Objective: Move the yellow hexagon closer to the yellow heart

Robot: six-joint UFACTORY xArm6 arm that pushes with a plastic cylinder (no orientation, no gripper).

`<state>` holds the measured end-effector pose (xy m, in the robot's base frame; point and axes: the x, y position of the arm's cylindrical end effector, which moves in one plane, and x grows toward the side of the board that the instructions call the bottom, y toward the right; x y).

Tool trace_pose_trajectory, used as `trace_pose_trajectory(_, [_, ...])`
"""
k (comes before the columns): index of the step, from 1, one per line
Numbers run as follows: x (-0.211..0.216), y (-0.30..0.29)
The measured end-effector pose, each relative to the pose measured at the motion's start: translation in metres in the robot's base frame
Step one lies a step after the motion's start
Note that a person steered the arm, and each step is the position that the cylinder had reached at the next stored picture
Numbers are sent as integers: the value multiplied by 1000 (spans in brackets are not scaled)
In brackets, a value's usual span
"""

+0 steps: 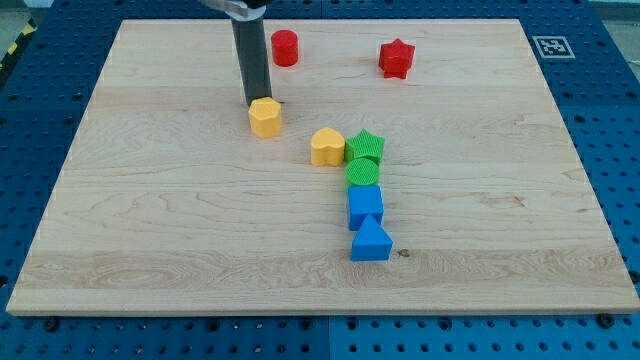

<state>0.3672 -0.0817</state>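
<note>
Nearest the view's bottom, on the wooden board (150, 250), lies the blue triangle (371, 243), and just above it, touching it, the blue block (365, 206), whose exact shape I cannot make out well; it looks like a cube or a pentagon. Above this comes the green round block (363, 172), and then the green star (366, 146), so these four make a short column that goes up the view right of the middle. The yellow heart (327, 147) lies just at the left of the green star and seems to touch it. Further to the view's left and a little higher lies the yellow hexagon (265, 117), near the heart but apart from it, with bare wood between them. My tip (256, 103) stands at the upper left edge of the hexagon, on the side away from the heart, touching it or very nearly. The rod has no fingers at all, so it cannot open or close and it has hold of nothing; it only rests against the block. Farthest, near the view's top, the red cylinder (285, 48) stands just right of the rod, and the red star (396, 58) is well to the right of it.
</note>
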Motion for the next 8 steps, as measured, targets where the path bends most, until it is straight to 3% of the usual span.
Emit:
trace_pose_trajectory(4, [20,-1])
trace_pose_trajectory(8, [26,-55])
